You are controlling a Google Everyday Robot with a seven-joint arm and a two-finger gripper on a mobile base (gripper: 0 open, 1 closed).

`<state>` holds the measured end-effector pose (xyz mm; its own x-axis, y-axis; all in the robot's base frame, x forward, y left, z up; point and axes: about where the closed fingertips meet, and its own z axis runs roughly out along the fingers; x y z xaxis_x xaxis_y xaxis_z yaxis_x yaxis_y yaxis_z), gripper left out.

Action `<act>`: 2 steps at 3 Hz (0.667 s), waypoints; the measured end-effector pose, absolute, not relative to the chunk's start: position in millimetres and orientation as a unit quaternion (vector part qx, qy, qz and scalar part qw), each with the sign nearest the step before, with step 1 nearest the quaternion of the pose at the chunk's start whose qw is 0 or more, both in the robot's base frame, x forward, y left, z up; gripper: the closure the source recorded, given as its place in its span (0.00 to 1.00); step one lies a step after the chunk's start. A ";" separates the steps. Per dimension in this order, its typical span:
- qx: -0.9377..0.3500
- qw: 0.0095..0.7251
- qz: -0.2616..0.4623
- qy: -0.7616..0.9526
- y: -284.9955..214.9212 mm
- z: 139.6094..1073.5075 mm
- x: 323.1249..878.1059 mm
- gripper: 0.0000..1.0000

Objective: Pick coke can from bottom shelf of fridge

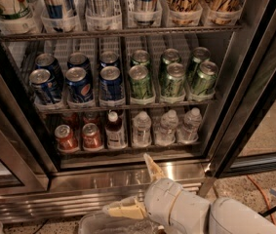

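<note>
While the gripper (138,189) hangs below and right of the coke can (91,136), its pale fingers (153,168) spread and empty, that red cylinder with a silver top stands on the wire bottom shelf (128,149) of the steel-framed fridge (103,178), another red can (65,138) just left.

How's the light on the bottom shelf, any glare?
Camera view: the bottom shelf is dim under the racks above, yet the coke can beside the bottle reads red; the fridge sill shows soft glare; the gripper, low centre before the sill, jaws open, is evenly lit.
</note>
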<state>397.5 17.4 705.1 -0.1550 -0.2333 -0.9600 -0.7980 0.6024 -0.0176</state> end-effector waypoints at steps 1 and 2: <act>-0.361 0.540 0.261 0.714 17.4 705.1 397.5 0.00; -0.353 0.554 0.249 0.712 21.7 702.7 401.4 0.00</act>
<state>401.4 21.7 702.7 -0.1371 -0.2269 -0.9642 -0.7787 0.6263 -0.0366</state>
